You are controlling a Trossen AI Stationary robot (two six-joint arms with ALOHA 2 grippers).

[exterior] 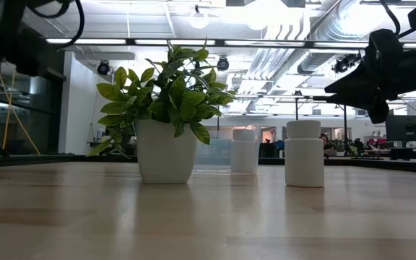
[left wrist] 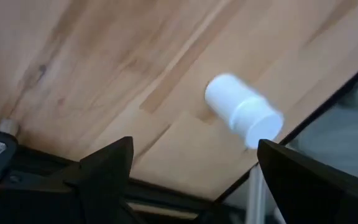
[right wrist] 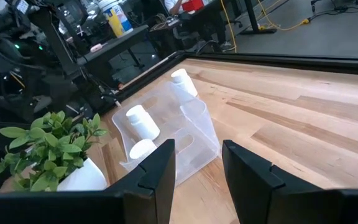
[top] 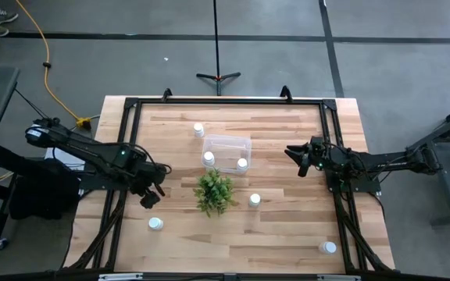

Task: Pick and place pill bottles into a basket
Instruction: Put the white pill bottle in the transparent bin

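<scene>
The clear bin [top: 226,150] stands at the table's middle, far of the plant, with two white pill bottles [top: 208,158] [top: 242,164] standing upright inside it. Other bottles stand on the table: one beyond the bin [top: 198,129], one right of the plant [top: 255,200], one near left [top: 155,224], one near right [top: 328,247]. My left gripper [top: 151,197] is open and empty above the table, just far of the near-left bottle, which shows ahead of its fingers [left wrist: 244,112]. My right gripper [top: 297,160] is open and empty, right of the bin [right wrist: 166,134].
A small green plant in a white pot [top: 214,191] stands just near of the bin; it also shows in the low view [exterior: 166,150]. A black frame [top: 225,100] runs round the table's edges. Bare wood lies between my right gripper and the bin.
</scene>
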